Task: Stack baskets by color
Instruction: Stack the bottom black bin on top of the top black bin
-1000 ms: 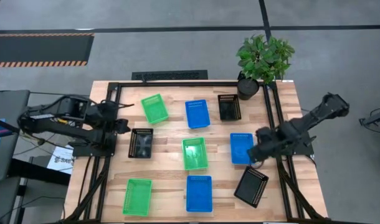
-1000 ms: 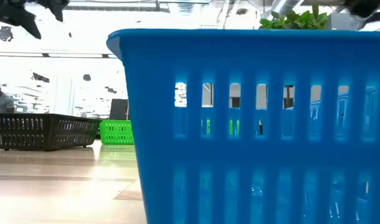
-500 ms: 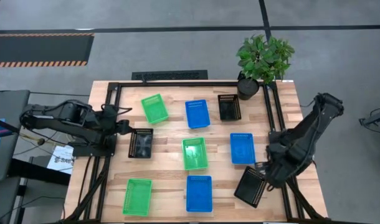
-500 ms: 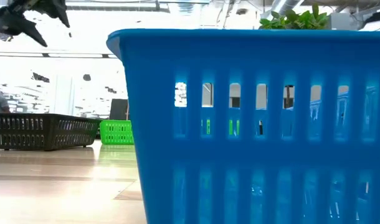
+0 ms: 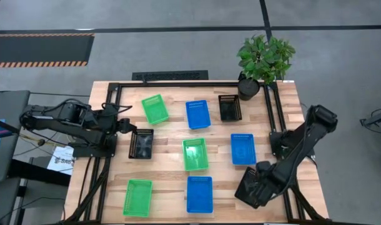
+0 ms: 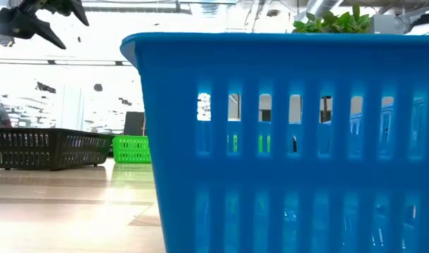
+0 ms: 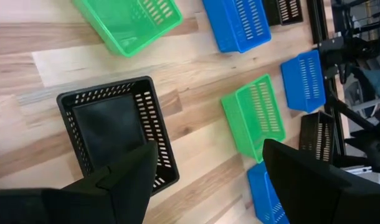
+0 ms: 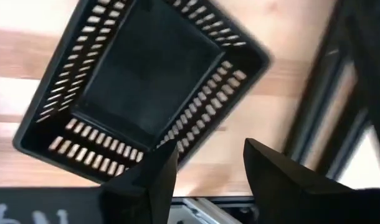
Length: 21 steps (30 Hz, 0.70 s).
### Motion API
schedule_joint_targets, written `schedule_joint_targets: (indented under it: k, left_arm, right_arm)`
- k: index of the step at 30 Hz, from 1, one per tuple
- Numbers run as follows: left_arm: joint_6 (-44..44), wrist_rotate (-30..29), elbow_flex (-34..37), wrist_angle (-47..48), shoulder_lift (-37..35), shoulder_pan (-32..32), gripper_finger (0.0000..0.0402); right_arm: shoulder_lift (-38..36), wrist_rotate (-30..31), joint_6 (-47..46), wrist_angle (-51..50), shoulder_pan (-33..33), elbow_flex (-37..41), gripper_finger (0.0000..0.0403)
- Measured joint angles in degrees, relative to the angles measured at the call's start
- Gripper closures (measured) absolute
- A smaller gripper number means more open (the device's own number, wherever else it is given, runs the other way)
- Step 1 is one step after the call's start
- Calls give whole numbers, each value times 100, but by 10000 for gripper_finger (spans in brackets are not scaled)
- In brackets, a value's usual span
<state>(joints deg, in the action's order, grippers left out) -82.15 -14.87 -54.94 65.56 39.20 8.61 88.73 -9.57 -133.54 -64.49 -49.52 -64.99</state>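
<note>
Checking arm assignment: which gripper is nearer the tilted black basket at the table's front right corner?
Right. The right gripper hovers over that tilted black basket; the left gripper is across the table.

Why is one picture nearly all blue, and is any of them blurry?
In the low view a blue basket stands right against the lens, blocking most of the table; the room behind is washed out bright. The right wrist view shows a black basket smeared by motion blur. The high view is sharp.
</note>
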Motion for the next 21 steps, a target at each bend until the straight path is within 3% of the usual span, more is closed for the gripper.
schedule_joint_targets:
  k: [7, 12, 17, 21]
  left_arm:
    - [13, 4, 0, 0, 1, -1, 123]
    - [-22, 4, 0, 0, 0, -1, 123]
    - [-26, -2, 0, 0, 0, -1, 123]
    - [-44, -167, 0, -1, 2, -3, 123]
  right_arm:
    - [671, -566, -153, 559, -201, 0, 206]
    - [1093, -614, -164, 1048, -249, -1, 208]
    - [1105, -568, -191, 1270, -164, -3, 202]
    - [845, -362, -163, 801, -68, -120, 203]
